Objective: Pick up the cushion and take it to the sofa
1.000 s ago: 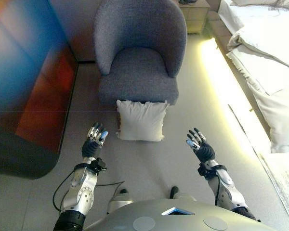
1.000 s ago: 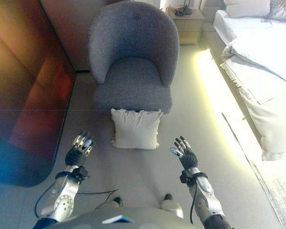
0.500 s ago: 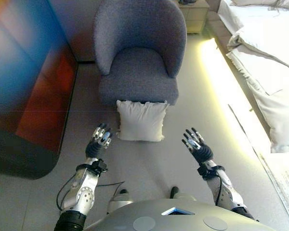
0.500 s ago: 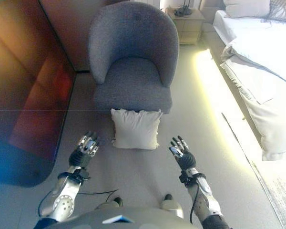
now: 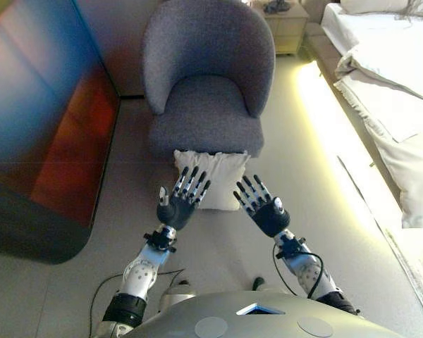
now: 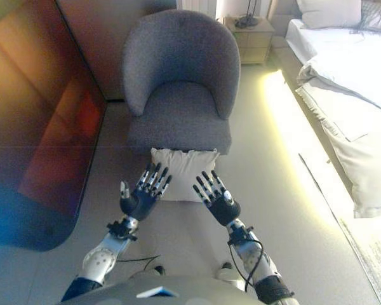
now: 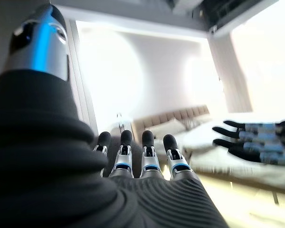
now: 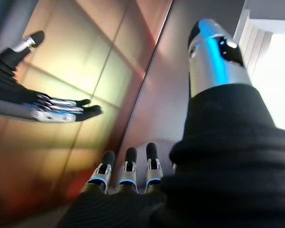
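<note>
Leaning against the sofa (image 5: pixel 206 91) front, the cushion (image 5: pixel 218 176) is seen on the floor (image 5: pixel 296 162). Left hand (image 5: pixel 180 204) and right hand (image 5: pixel 264 209) are held above its near edge, fingers straight and spread, nothing grasped.

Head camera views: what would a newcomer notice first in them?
Probably the two hands, left and right, held out with straight, spread fingers just in front of the white cushion, holding nothing. The cushion stands on the floor against the front of the grey armchair. A white bed runs along the robot's right side.
</note>
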You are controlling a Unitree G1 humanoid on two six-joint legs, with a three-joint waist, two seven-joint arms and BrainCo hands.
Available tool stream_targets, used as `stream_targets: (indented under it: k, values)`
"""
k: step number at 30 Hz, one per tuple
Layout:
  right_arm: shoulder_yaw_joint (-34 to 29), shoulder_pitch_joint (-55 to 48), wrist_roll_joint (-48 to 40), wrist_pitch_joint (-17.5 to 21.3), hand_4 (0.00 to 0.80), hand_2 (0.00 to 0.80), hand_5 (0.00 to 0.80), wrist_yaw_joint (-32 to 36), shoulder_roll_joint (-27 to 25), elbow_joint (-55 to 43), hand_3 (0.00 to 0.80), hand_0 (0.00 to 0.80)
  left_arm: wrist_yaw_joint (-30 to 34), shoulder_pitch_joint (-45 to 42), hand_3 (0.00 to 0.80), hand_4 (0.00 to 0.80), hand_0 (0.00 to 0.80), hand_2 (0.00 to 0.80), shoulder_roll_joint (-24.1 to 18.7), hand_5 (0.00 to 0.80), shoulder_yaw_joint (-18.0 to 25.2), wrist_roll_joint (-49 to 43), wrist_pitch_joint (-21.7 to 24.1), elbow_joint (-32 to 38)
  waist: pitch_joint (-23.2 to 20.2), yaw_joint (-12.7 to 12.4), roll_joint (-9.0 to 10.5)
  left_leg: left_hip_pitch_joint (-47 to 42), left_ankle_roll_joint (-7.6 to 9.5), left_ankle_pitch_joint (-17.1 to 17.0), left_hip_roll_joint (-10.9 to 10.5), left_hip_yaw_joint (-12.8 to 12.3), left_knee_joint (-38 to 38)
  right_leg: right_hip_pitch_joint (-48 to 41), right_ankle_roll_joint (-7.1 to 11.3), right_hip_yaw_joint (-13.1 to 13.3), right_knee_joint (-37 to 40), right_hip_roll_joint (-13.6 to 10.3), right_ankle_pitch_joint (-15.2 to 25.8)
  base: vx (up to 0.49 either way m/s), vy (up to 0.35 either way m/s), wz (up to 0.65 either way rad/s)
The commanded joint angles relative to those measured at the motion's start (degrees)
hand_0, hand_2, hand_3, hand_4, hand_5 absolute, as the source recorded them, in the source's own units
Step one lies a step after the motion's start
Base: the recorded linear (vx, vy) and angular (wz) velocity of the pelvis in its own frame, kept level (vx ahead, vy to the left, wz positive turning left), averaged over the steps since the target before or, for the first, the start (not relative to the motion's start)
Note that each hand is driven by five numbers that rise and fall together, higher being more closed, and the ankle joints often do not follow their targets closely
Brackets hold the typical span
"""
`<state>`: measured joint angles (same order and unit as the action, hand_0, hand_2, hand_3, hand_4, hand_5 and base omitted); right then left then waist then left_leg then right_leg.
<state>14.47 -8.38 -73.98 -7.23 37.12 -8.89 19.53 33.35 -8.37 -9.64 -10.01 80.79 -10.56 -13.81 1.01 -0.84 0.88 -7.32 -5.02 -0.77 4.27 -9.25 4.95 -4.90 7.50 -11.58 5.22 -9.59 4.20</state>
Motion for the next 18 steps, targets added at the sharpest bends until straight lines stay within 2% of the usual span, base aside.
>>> stream_targets:
  k: [1, 5, 9, 18]
  values:
    - [0.22, 3.61, -3.47, -0.22, 0.000, 0.000, 0.000, 3.47, 2.05, -1.51, 0.000, 0.000, 2.13, 4.75, 0.000, 0.000, 0.000, 0.000, 1.33, 0.000, -0.55, 2.04, -0.06, -0.72, 0.41, -0.24, 0.94, 0.78, 3.23, 2.86, -1.93, -3.38, -1.85, -0.72, -0.86, -2.70, -0.81, 1.73, -1.40, 0.000, 0.000, 0.00]
    - [0.55, 3.12, -4.71, -0.83, 0.000, 0.000, 0.000, 3.70, 2.31, -2.18, 0.000, 0.000, 1.60, 4.04, 0.000, 0.000, 0.000, 0.000, 1.54, 0.000, -2.01, 1.16, 1.22, 0.10, 0.53, -0.04, 0.90, 0.91, 3.33, 3.03, -1.98, -3.36, -2.49, -0.76, -0.94, -2.52, -1.01, 1.73, -1.41, 0.000, 0.000, 0.00]
    - [0.57, 2.50, -3.84, -1.71, 0.000, 0.000, 0.000, 4.09, 2.22, -2.56, 0.000, 0.000, 1.23, 3.38, 0.000, 0.000, 0.000, 0.000, 1.63, 0.000, -1.69, 1.74, 1.35, 0.65, 0.63, -0.03, 0.96, 0.83, 3.49, 3.25, -2.06, -3.41, -2.91, -0.99, -1.09, -2.34, -1.06, 1.72, -1.53, 0.000, 0.000, 0.00]
    - [0.65, 2.53, -2.64, -0.89, 0.000, 0.000, 0.000, 3.28, 1.78, -2.13, 0.000, 0.000, -0.14, 3.05, 0.000, 0.000, 0.000, 0.000, 0.91, 0.000, -1.77, 0.31, 1.37, 0.43, 0.85, -0.24, 1.07, 0.81, 3.55, 3.11, -2.08, -3.26, -3.00, -1.08, -1.19, -2.57, -1.23, 1.68, -1.46, 0.000, 0.000, 0.00]
